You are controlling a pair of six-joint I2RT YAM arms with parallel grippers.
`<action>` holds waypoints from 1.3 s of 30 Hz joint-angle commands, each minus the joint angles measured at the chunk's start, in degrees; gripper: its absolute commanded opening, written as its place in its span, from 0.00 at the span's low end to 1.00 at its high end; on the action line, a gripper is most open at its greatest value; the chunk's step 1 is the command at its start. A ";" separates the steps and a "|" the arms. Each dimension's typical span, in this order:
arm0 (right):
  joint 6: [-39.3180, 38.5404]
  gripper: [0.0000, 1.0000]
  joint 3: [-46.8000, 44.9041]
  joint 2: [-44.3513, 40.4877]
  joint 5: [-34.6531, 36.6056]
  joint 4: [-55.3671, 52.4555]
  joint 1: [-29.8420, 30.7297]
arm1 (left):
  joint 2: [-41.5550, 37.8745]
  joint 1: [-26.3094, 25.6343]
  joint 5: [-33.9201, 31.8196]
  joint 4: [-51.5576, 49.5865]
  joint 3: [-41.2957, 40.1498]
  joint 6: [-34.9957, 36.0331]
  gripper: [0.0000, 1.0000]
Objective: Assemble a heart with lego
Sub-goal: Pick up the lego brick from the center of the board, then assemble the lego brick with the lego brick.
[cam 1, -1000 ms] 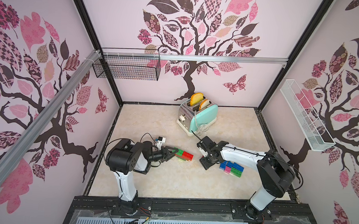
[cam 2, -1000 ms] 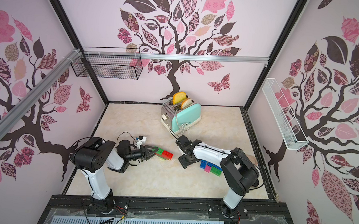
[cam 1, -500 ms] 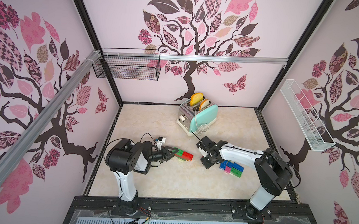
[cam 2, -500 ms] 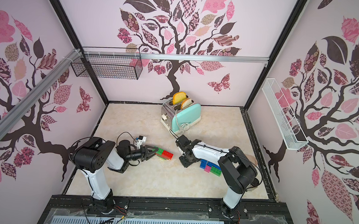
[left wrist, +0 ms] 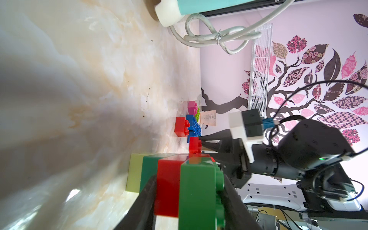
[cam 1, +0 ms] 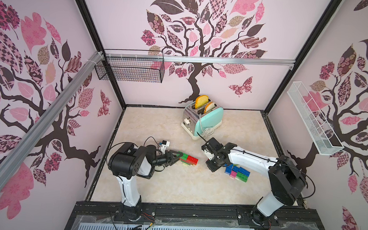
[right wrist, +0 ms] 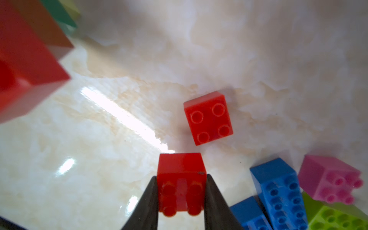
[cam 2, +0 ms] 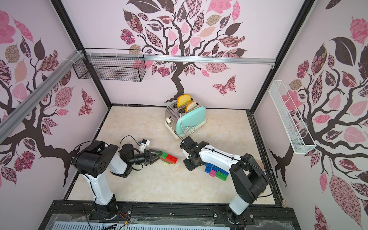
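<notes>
1. Nowhere near a heart yet, judging by the layout. Only 1 small stack (cam 1: 188, 159) built so far: green and red bricks on top, lime underneath, resting on the worktop (cam 1: 174, 190) between the 2 arms.
2. Left pincer (cam 1: 178, 157) clamped on that stack from the side, with the red and green bricks wedged between the fingers (left wrist: 146, 201) in the left wrist view.
3. Right pincer (right wrist: 181, 186) pinched shut on a small red 2x2 brick (right wrist: 181, 173), studs toward the wrist camera. Lifted or just touching the worktop? Can't tell.
4. Still loose: a 2nd red 2x2 (right wrist: 208, 118) lying just beside the held one, plus a pile (cam 1: 237, 173) of blue, pink and green bricks under the right arm. So most of the build still to do. Best guess for the current step: getting the gripped red one over to the stack.
5. Versus 1 second back: right pincer gone from roughly half apart to closed on the red brick. Hardly any arm travel showing in the top views. Left pincer, stack and pile all in the same spots.
</notes>
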 commanded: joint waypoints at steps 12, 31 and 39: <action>-8.38 0.20 22.73 2.59 -9.49 -8.63 1.93 | -0.67 0.29 -1.52 -1.04 -0.21 0.34 0.48; -14.38 0.20 35.05 14.45 -10.03 -12.99 4.92 | -3.34 1.43 -1.91 1.72 -1.25 -1.58 0.62; -14.99 0.20 35.48 14.58 -10.33 -13.21 4.89 | -1.33 2.51 -1.70 1.82 -0.75 -1.71 0.54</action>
